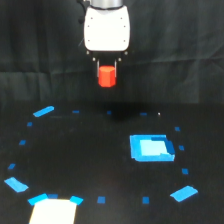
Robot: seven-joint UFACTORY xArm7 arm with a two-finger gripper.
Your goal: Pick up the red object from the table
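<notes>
The red object [106, 76] is a short red-orange cylinder. It hangs in the air, well above the black table [90, 150], against the black curtain. My gripper [106, 65] sits below the white gripper head [107, 29] at the top centre of the exterior view. Its dark fingers are shut on the top of the red object. A faint shadow lies on the table beneath it.
A bright blue square [150, 148] lies on the table at the exterior view's right. Small blue tape marks ring the table, with larger blue strips at the left [43, 111] and lower right [183, 193]. A pale block [52, 212] sits at the bottom edge.
</notes>
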